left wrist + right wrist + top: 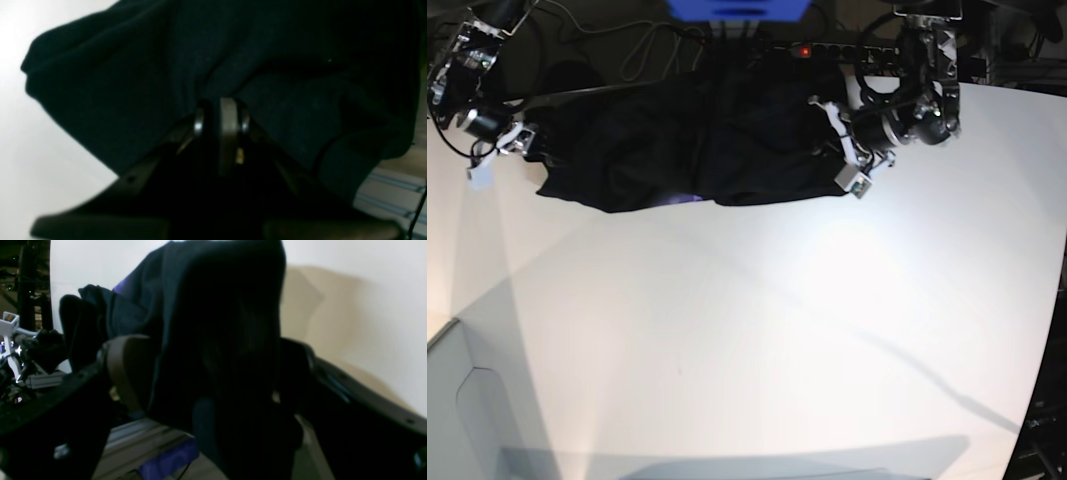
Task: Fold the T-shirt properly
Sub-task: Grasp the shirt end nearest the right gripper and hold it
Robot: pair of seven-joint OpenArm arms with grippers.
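**A:** Base view first: where is the T-shirt (697, 150)?

**B:** It is at the far edge of the white table (777, 340), stretched out sideways between the two arms. Its lower hem sags in a shallow curve just above, or on, the tabletop; I cannot tell which. Behind it runs a black power strip (827, 48) with a red light, and something blue (737, 8) sits at the top edge.

**A:** And the left gripper (839, 150)?

**B:** It is on the right of the base view, at the shirt's end there. In the left wrist view the two fingertips of the left gripper (222, 115) are pressed nearly together with black cloth (200, 66) bunched right at the tips, so it is pinching the shirt. The fabric fans away from the grip in heavy folds over the white surface.

**A:** The right gripper (519, 143)?

**B:** It is on the left of the base view, at the shirt's other end. The right wrist view shows the right gripper (210, 373) with a thick wad of the shirt (217, 323) filling the space between its fingers (123, 370), which are still open around the cloth. More fabric hangs down below the gripper and trails off to the left.
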